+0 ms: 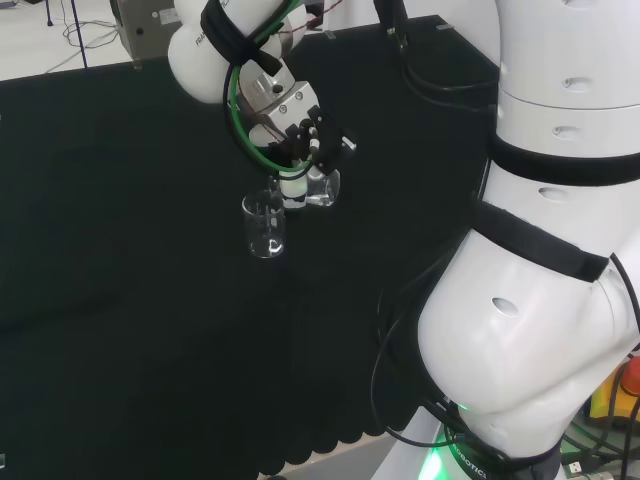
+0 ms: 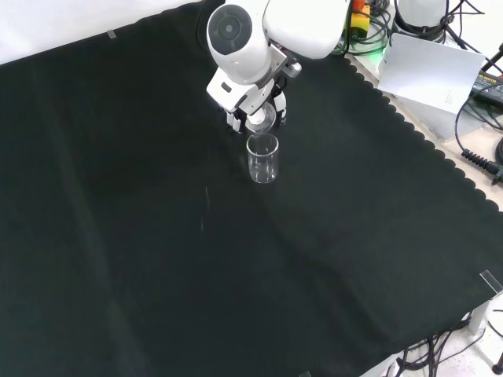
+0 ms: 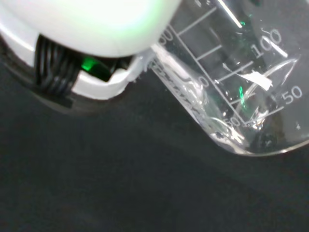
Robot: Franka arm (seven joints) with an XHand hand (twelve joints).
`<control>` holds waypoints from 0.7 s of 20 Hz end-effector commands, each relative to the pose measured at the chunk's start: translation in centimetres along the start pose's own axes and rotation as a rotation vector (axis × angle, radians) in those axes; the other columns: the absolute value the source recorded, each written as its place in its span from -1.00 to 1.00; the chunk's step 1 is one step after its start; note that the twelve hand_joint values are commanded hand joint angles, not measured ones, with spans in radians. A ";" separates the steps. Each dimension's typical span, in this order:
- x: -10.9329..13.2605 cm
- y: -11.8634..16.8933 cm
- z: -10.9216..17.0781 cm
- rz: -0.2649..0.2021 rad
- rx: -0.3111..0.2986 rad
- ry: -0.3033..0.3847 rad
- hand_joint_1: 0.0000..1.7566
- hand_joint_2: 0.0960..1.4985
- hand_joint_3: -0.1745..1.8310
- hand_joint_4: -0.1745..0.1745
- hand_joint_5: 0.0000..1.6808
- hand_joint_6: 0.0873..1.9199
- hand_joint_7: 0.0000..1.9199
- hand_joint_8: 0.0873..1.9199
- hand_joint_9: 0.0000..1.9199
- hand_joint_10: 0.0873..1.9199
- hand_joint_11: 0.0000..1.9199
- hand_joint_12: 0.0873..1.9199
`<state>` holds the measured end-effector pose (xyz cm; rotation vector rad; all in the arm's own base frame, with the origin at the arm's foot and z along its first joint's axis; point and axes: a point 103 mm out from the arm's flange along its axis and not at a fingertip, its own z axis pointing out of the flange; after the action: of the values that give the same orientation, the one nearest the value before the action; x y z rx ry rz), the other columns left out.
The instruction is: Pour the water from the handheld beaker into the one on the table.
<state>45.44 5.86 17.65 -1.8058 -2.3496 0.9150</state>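
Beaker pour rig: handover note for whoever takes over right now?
Hand: shut on the handheld beaker, held above the cloth and tilted in the wrist view.
Table beaker: upright on the black cloth, just left of the held one in the head view, nearer the camera in the front view.
Done: held beaker brought next to the table beaker.
Left: the pour itself; how much water each holds cannot be told.

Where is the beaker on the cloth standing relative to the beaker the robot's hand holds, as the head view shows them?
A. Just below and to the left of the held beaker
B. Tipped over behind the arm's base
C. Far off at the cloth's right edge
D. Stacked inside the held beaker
A: in the head view the standing beaker sits upright just below-left of the held beaker, which the hand grips.
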 end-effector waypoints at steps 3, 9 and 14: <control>0.3 0.1 -0.6 0.030 0.039 -0.076 0.53 -0.52 0.12 -0.84 0.67 -0.60 0.60 -0.57 0.87 -0.98 0.51 -0.37; 0.8 0.2 -0.8 0.034 0.065 -0.091 0.53 -0.52 0.12 -0.83 0.67 -0.60 0.60 -0.57 0.87 -0.98 0.51 -0.37; 1.2 0.3 -1.0 0.034 0.080 -0.117 0.53 -0.52 0.12 -0.82 0.67 -0.60 0.60 -0.58 0.87 -0.98 0.51 -0.37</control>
<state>45.68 7.13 17.95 -1.8176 -2.3179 1.0997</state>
